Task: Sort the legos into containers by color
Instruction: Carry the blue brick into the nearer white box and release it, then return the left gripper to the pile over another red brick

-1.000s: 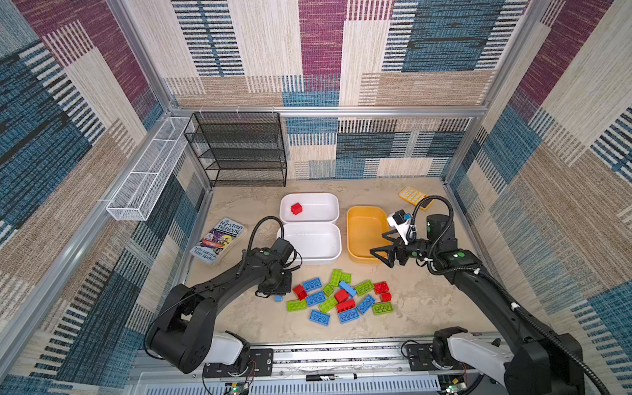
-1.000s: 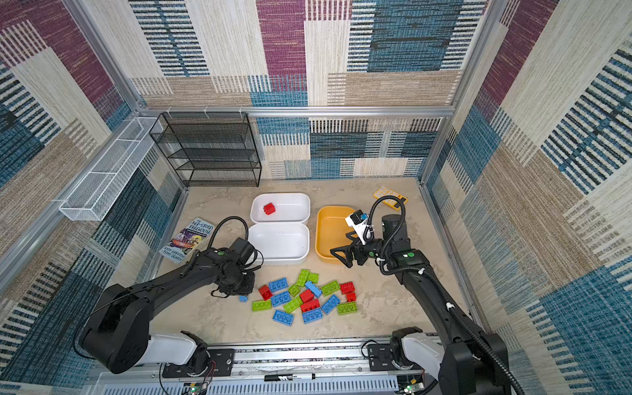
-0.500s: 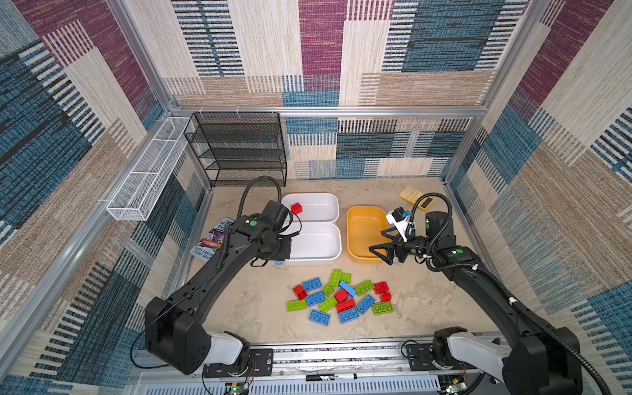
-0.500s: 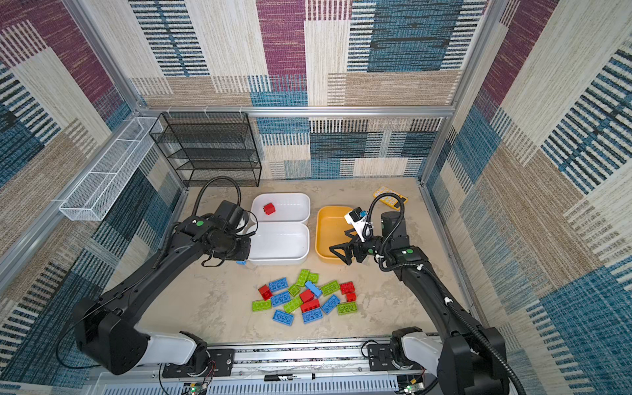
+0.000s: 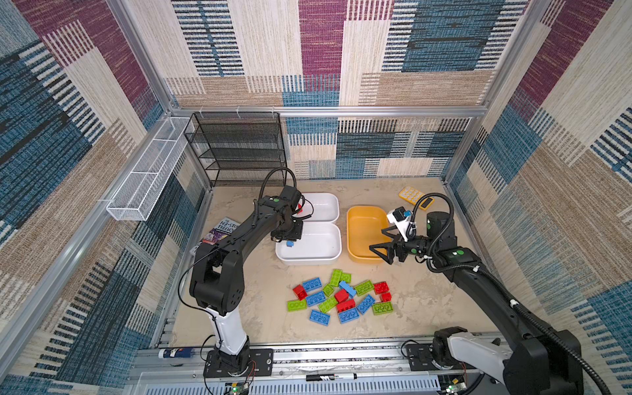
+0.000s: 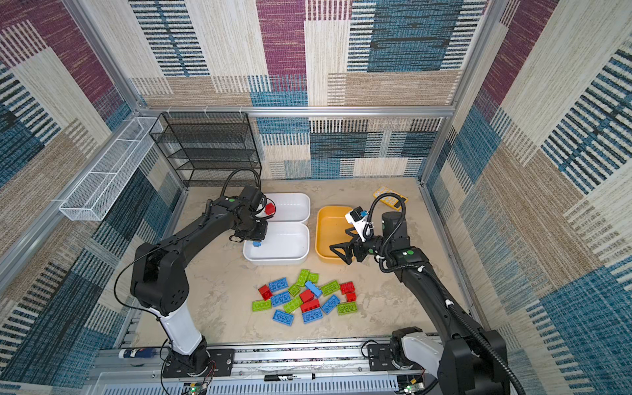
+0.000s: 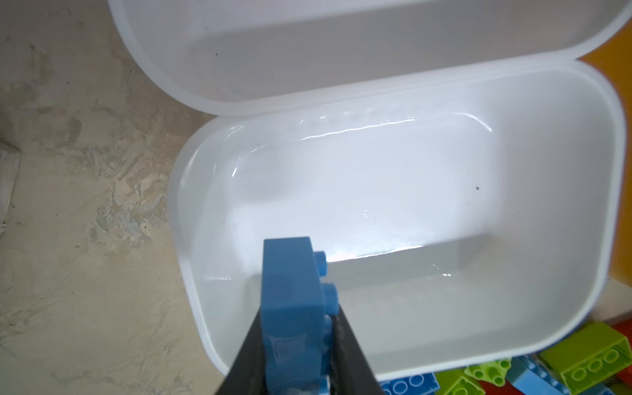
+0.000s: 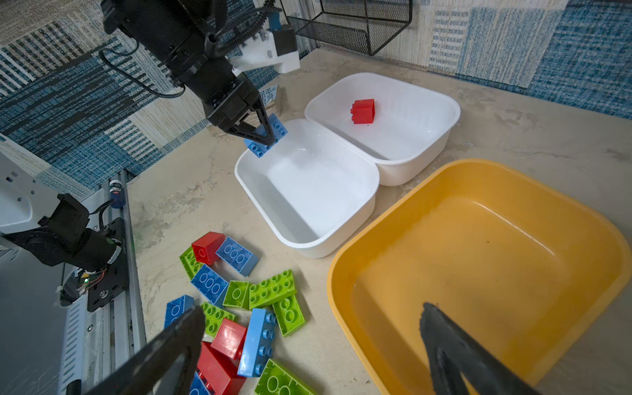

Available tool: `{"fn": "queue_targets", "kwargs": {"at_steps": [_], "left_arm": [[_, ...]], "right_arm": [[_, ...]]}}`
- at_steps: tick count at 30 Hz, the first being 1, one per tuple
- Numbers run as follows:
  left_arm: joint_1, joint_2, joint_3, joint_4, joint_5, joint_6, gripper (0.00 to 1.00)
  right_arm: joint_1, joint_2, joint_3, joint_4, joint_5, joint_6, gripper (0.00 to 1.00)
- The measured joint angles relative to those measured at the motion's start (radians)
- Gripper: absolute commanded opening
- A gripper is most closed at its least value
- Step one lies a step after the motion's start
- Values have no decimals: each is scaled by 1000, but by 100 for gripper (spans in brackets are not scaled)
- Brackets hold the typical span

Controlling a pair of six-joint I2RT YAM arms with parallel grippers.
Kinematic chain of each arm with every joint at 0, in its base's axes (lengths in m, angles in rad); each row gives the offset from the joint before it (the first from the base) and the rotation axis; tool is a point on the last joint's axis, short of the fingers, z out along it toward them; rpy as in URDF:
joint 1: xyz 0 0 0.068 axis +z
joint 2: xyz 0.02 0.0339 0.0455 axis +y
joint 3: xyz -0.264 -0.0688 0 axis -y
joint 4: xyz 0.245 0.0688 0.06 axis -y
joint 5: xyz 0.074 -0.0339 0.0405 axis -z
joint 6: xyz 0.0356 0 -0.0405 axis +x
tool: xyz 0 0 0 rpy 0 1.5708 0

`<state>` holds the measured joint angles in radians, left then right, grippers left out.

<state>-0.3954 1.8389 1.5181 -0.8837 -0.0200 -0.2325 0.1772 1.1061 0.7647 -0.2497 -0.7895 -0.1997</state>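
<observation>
gripping a small blue brick (image 7: 290, 301) by two opposite sides, the left pincer (image 8: 265, 136) is closed tight, with the brick's studs pointing sideways. pincer and brick hang over the left end of the near white tub (image 5: 307, 261), just inside its rim and clear of its floor. the right pincer (image 5: 377, 239) hangs to the right of the near white tub, over the front corner of the yellow-orange tub (image 5: 362, 256). its jaws are spread wide, holding nothing and touching nothing.

in front of the near white tub, a loose pile of legos (image 5: 342, 297) lies on the tabletop (image 5: 260, 301), most of them touching or overlapping. i count eighteen: six blue, seven lime green and five red. the overlaps leave the green count unsure by one.

there are three tubs. the near white tub is one, and the yellow-orange tub sits just beside it on the right. the far white tub (image 5: 333, 205) sits directly behind the near white tub, their rims touching. one red brick (image 8: 363, 111) lies inside the far white tub toward its left end, so one brick is in a tub and one in a pincer.

further behind the near white tub, one black mesh rack (image 5: 239, 147) stands against the back wall. one white wire basket (image 5: 147, 178) hangs on the wall to the left.
</observation>
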Motion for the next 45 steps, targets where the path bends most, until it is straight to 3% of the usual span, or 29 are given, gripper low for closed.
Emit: {"fn": "queue_targets", "kwargs": {"at_steps": [8, 16, 23, 30, 37, 45], "left_arm": [[0, 72, -43, 64, -41, 7, 25], [0, 76, -61, 88, -77, 6, 49], [0, -64, -81, 53, -57, -2, 70], [-15, -278, -122, -42, 35, -23, 75], [-91, -519, -309, -93, 128, -102, 76], [-183, -602, -501, -87, 132, -280, 76]], "right_arm": [[0, -3, -20, 1, 14, 0, 99], [0, -2, -20, 2, 15, 0, 99], [0, -6, -18, -3, 15, -9, 99], [0, -8, -8, -14, 15, -19, 99], [0, -6, 8, -38, 15, -30, 99], [0, 12, 18, -58, 14, -37, 99]]}}
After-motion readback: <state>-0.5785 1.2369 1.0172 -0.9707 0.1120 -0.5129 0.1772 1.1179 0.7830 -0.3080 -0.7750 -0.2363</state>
